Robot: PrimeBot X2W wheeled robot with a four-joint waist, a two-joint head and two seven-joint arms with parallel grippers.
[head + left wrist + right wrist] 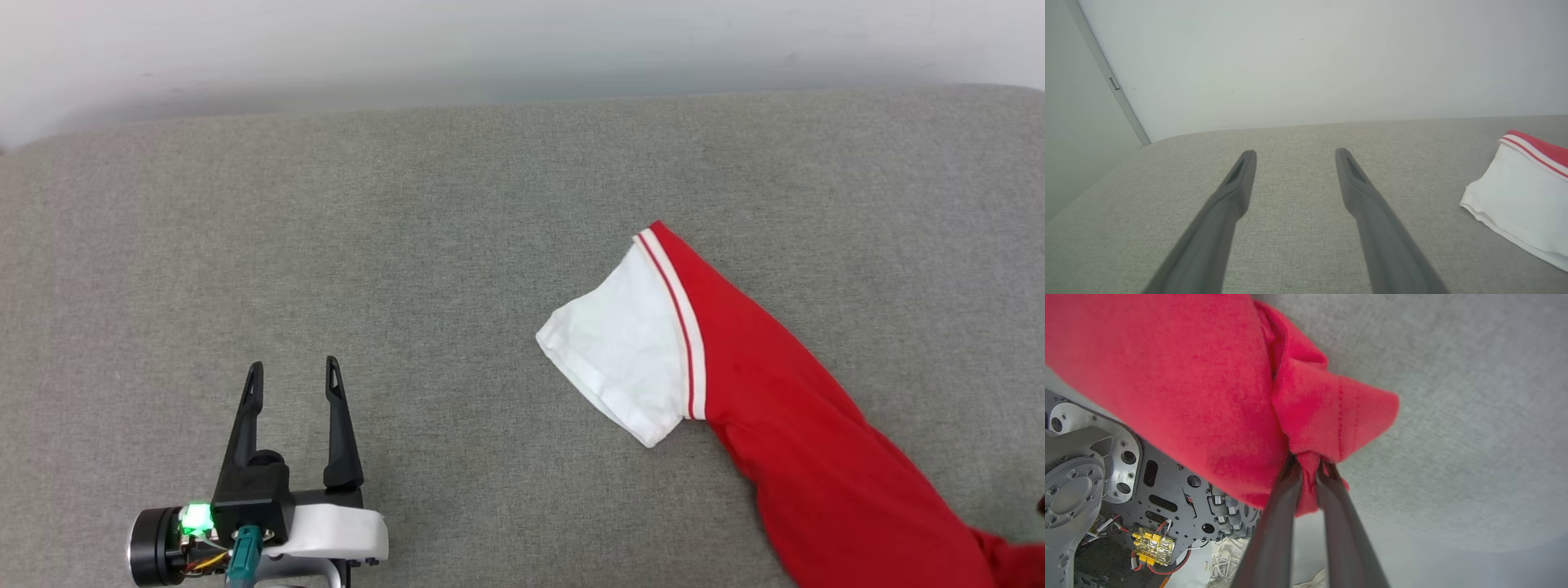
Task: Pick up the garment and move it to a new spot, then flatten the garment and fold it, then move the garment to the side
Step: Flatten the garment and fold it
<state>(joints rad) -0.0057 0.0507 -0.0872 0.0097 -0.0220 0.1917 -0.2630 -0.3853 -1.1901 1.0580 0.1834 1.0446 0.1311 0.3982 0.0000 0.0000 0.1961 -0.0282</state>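
Right pincer is clenched on a bunched fold of the red garment, cloth pinched between its jaws. Left pincer is released, jaws spread, over the grey fabric surface toward its front left, well apart from the cloth. Step looks like straightening the garment: grasp made, release not yet done. Next move likely calls for a release that leaves the cloth on the table. Garment stretches diagonally across the front right. White sleeve with its striped band lies flat, red body is creased.
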